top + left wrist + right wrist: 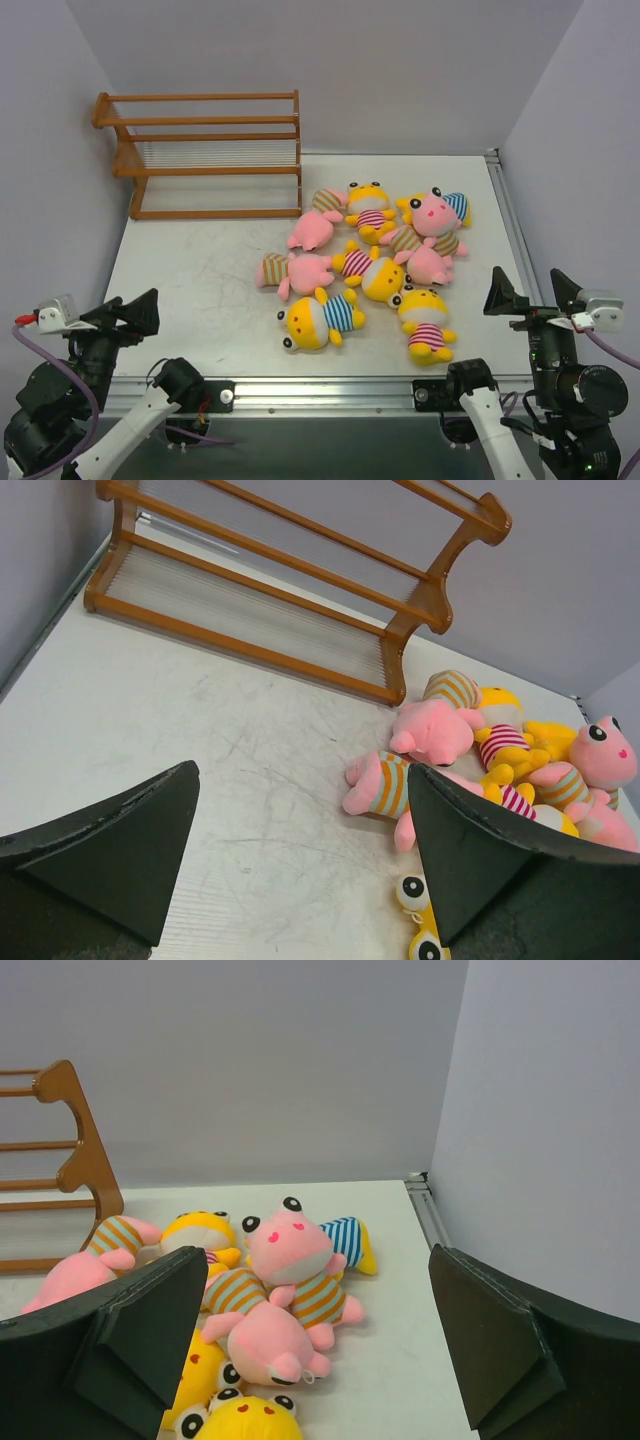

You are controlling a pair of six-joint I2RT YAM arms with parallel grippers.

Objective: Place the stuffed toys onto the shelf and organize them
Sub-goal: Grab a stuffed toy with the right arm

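The stuffed toys lie in a loose pile on the right half of the table. Pink ones in tan-striped shirts (291, 272) (431, 213), yellow ones in pink-striped shirts (424, 326) (369, 208) and a larger yellow one in a blue-striped shirt (320, 320) show. The orange-brown shelf (210, 121) stands at the far left with nothing on it. My left gripper (127, 312) is open and empty at the near left corner, clear of the toys. My right gripper (529, 293) is open and empty at the near right edge. The pile shows in the left wrist view (440, 730) and the right wrist view (290, 1245).
White table (190, 280) with a metal rail along its right edge (510, 220) and front edge. Grey walls close in on three sides. The shelf's end post shows in the right wrist view (77, 1156); its lower rail shows in the left wrist view (250, 650).
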